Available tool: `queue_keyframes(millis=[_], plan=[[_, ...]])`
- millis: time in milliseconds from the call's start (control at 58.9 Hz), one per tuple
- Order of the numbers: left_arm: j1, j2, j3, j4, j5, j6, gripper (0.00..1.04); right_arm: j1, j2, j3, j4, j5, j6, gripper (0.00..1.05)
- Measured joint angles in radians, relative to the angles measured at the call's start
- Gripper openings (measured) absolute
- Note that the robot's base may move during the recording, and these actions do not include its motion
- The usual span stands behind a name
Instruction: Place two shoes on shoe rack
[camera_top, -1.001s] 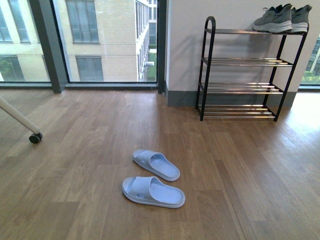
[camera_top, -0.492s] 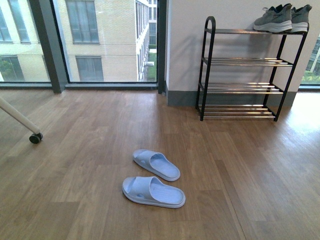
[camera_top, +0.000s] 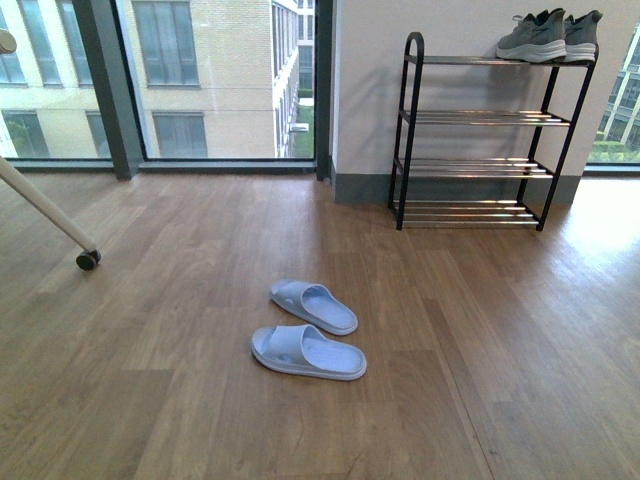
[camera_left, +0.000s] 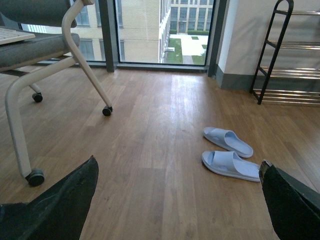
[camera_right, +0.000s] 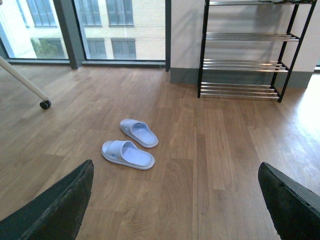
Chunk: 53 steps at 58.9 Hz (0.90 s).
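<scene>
Chair caster at far left of floor. Pale blue slides side by side mid-floor, well apart from shoe rack by back wall. Grey sneakers on top tier, right end. Left gripper, right gripper: jaws spread wide, empty.

Front view faces rack, wrist views low, all share slides

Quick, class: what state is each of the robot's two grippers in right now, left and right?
Left gripper: open, holding nothing.
Right gripper: open, holding nothing.
</scene>
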Motion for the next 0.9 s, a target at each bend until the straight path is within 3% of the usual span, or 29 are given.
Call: queue_keyframes(millis=[899], plan=[[0.0,0.0,0.0,0.0,0.0,0.0,0.95,0.0,0.0,0.0,0.0,-0.002,0.0,0.95]])
